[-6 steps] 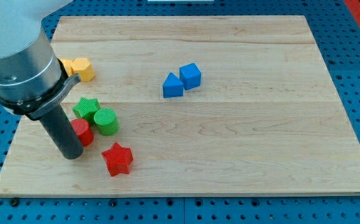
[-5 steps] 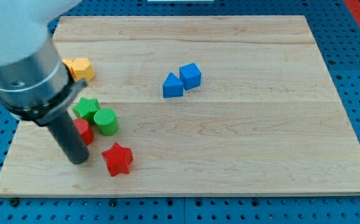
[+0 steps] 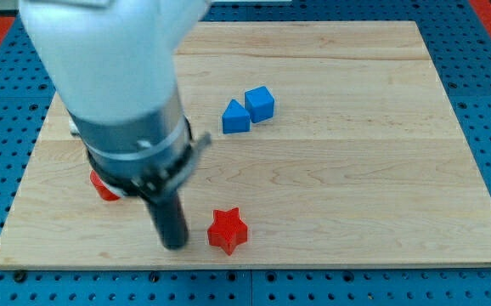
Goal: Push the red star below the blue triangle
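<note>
The red star (image 3: 228,229) lies near the board's bottom edge, a little left of centre. My tip (image 3: 175,244) rests on the board just left of the star, a small gap apart. The blue triangle (image 3: 235,116) sits well above the star, almost straight up the view, with a blue cube (image 3: 260,103) touching its upper right side.
A red block (image 3: 104,186) peeks out at the arm's left side. The arm's wide body hides the board's upper left, where the green and yellow blocks stood. The wooden board (image 3: 381,170) is ringed by blue pegboard.
My tip has swept right along the board's bottom part. The red star has slid right, from left of centre to nearly under the blue triangle. The arm now covers the green and yellow blocks.
</note>
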`<action>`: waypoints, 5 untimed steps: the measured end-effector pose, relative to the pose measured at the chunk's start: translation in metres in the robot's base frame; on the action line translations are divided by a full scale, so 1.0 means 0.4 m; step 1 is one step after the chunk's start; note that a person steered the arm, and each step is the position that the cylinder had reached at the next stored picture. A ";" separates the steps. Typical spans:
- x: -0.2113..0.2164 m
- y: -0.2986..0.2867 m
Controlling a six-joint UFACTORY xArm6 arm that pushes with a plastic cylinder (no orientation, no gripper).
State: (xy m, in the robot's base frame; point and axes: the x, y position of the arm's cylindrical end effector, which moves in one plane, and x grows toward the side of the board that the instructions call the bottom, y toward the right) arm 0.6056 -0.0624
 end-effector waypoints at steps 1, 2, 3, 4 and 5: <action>0.007 0.179; -0.147 0.165; -0.216 0.128; -0.220 0.128; -0.231 0.114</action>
